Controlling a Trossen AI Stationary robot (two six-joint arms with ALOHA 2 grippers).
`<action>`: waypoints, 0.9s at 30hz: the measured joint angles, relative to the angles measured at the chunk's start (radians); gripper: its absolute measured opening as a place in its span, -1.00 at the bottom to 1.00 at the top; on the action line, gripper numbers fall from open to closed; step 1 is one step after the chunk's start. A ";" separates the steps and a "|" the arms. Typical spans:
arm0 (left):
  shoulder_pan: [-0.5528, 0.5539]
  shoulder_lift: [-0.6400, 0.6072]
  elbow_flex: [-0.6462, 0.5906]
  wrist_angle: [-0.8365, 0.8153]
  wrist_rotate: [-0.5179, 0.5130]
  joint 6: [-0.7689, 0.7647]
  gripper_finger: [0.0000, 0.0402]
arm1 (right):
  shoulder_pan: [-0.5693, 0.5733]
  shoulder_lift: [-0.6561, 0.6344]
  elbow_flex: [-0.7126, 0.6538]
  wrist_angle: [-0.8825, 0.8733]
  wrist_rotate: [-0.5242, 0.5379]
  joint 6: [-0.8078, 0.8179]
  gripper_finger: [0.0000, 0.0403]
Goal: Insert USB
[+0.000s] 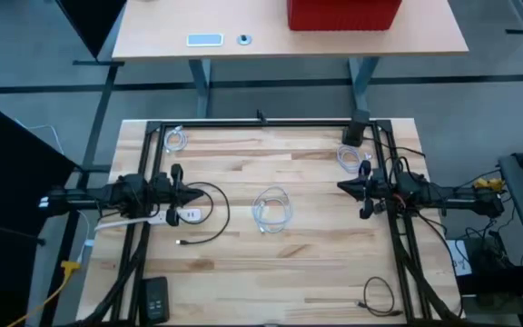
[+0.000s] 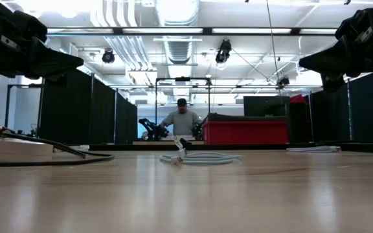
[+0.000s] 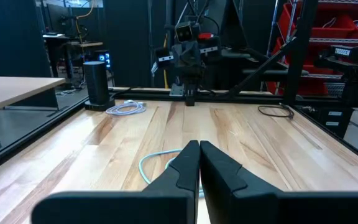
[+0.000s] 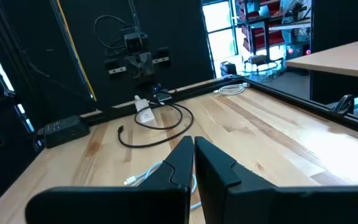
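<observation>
A black cable point(image 1: 214, 216) lies looped on the wooden table at the left, its free plug end point(image 1: 182, 242) resting flat on the boards. Its other end runs to a white socket block point(image 1: 185, 215), which lies beside it. My left gripper point(image 1: 179, 186) hovers shut above that block, touching nothing. My right gripper point(image 1: 341, 187) hovers shut over the table's right side. In the right wrist view the plug point(image 4: 122, 130) and the block point(image 4: 143, 112) lie far beyond my shut fingers point(image 4: 193, 144). The left wrist view shows my left gripper point(image 3: 199, 147) shut too.
A coiled pale cable point(image 1: 271, 209) lies mid-table between the arms. Smaller white coils sit at the far left point(image 1: 177, 139) and far right point(image 1: 353, 159), by a black cylinder point(image 1: 357, 130). A black box point(image 1: 155, 298) and a thin black cable point(image 1: 379, 296) lie near the front.
</observation>
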 joint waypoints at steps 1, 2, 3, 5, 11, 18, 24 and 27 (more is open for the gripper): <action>0.000 0.000 0.000 0.000 0.000 0.000 -1.00 | 0.000 0.000 0.000 0.016 0.001 0.000 -1.00; 0.000 0.000 0.000 0.000 0.000 0.000 -1.00 | 0.000 -0.001 0.000 0.028 0.001 0.000 -1.00; 0.000 0.000 0.000 0.000 0.000 0.000 -1.00 | 0.000 -0.001 0.000 0.043 0.001 0.001 -1.00; 0.000 0.000 0.000 0.000 0.000 0.000 -1.00 | 0.000 0.000 0.000 0.076 0.001 -0.001 -1.00; 0.000 0.000 0.000 0.000 0.000 0.000 -1.00 | 0.000 0.048 0.010 0.103 0.053 -0.100 -1.00; 0.001 0.000 0.000 0.109 -0.037 0.048 -1.00 | 0.000 0.319 0.162 -0.063 0.154 -0.036 -1.00; 0.000 0.000 0.000 0.246 -0.037 0.047 -1.00 | 0.000 0.598 0.450 -0.374 0.128 -0.044 -1.00; 0.000 0.022 0.000 0.291 -0.038 0.092 -1.00 | 0.000 0.699 0.602 -0.549 0.013 -0.040 -1.00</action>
